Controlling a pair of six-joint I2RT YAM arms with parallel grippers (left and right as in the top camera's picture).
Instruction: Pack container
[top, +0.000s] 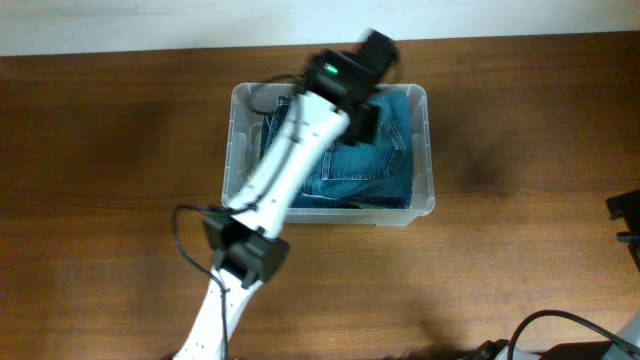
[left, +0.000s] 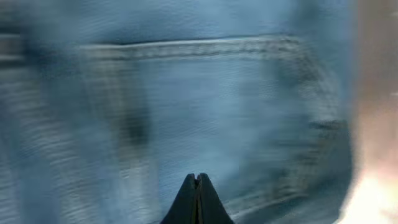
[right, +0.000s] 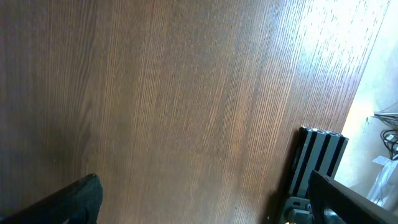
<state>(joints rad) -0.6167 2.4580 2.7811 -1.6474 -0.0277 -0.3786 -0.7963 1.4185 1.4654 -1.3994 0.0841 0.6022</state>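
A: So, overhead view: what do you have on the table (top: 100, 150)?

B: Item one: the container (top: 429, 150), clear plastic with rounded corners, at the far middle of your table, close to the back edge. Item two: folded blue jeans (top: 390, 160), lying inside it and covering most of its floor. Item three: your left arm (top: 292, 162), white, reaching from the near edge over the container's front wall, its dark wrist end low above the denim.

A: Left wrist view?

B: Blurred denim fills it, with one stitched seam (left: 186, 42) running across the top. Your left gripper (left: 197, 186) has its fingers pressed together tip to tip, nothing caught between them.

A: Right wrist view?

B: Wood grain of the table, plus a black ribbed post (right: 320, 155) at its pale edge. Your right gripper (right: 204, 186) stands spread wide, one finger at each lower corner, holding nothing.
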